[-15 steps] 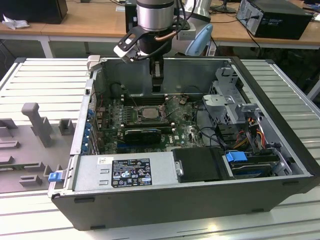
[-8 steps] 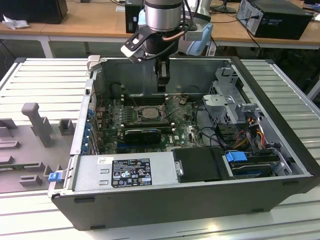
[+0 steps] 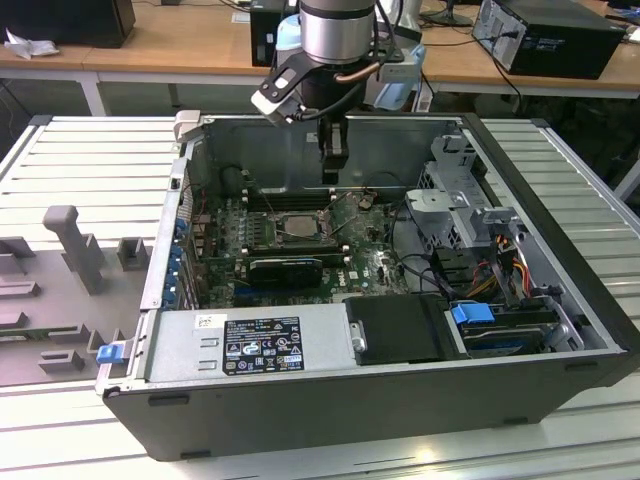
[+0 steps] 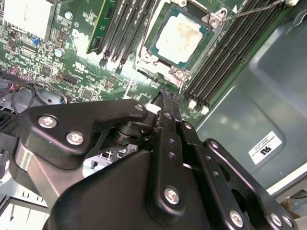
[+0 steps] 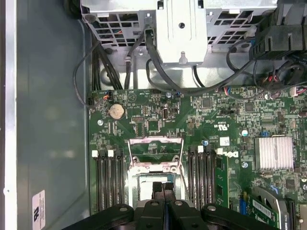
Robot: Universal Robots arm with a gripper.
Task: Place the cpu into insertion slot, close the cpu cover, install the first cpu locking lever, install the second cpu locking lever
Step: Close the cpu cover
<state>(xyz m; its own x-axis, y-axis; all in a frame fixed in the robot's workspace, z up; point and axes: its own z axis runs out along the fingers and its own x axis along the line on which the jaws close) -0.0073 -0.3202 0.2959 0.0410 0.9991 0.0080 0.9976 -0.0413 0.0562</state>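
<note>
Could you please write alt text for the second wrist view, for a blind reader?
The pale cpu lies in the insertion slot on a green motherboard, with black memory slots on both sides. The robot's black hand, fingers together, looms in the foreground, its tip close to the slot.

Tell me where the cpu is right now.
In the second wrist view the cpu lies in the insertion slot on the green board, between two banks of memory slots, just beyond the gripper.

Bright, probably overhead light, pale glare on the cpu (image 4: 181,36), soft shadows
</note>
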